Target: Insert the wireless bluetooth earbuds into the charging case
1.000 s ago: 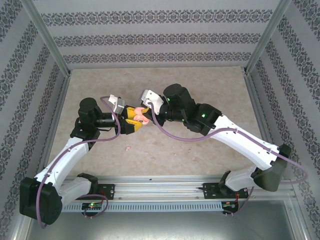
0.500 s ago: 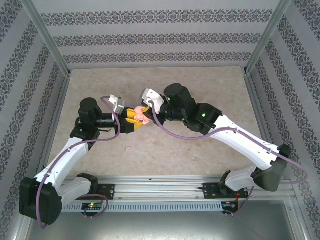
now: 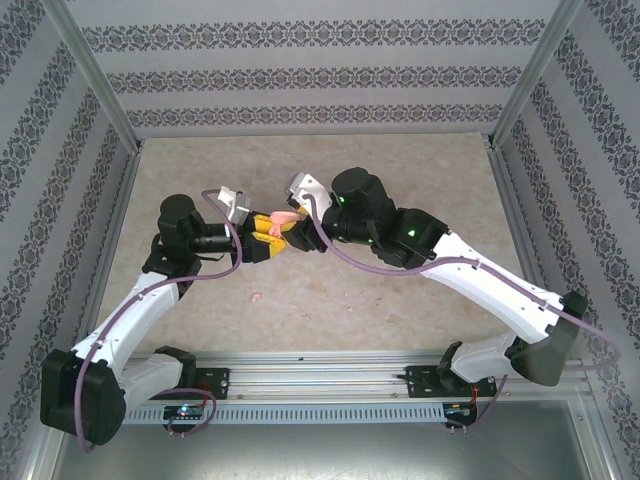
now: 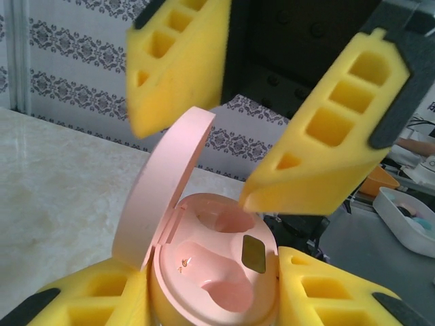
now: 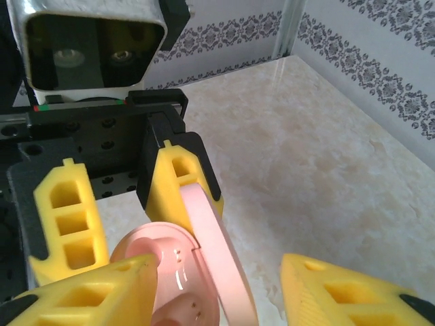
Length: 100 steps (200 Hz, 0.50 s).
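Right end effector (image 5: 217,285) opens, freeing the raised lid (image 4: 166,183); left end effector (image 4: 211,302) clamps the charging case (image 4: 217,272), sockets (image 4: 224,295) empty

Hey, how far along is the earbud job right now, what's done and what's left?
Done: the pink charging case is clamped in the left gripper, with its lid flipped open. In hand: the right gripper is open, a finger on either side of the lid. Left: both wells look empty, and a small pink bud lies on the table, so no earbud is seated yet.
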Each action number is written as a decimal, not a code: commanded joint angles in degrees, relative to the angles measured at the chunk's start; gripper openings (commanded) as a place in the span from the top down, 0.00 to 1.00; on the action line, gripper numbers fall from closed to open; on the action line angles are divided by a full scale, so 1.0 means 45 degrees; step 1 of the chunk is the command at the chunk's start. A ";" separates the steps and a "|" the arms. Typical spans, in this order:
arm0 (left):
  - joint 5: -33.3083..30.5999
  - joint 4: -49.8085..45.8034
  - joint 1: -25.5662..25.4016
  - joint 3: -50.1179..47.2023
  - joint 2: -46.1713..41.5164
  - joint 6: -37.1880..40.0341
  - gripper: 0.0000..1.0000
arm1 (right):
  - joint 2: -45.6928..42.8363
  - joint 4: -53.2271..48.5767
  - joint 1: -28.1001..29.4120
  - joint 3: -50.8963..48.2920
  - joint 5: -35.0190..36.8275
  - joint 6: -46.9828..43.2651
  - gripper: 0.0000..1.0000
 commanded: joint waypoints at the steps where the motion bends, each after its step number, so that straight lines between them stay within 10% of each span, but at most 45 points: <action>1: -0.0333 0.0552 0.0190 0.0192 0.0160 -0.0125 0.68 | -0.0653 0.0118 0.0040 -0.0439 0.0652 0.1706 0.47; 100: -0.1844 -0.1398 0.0695 0.0189 0.0479 0.0591 0.69 | -0.1082 -0.0801 0.0020 -0.0413 0.0747 0.5491 0.45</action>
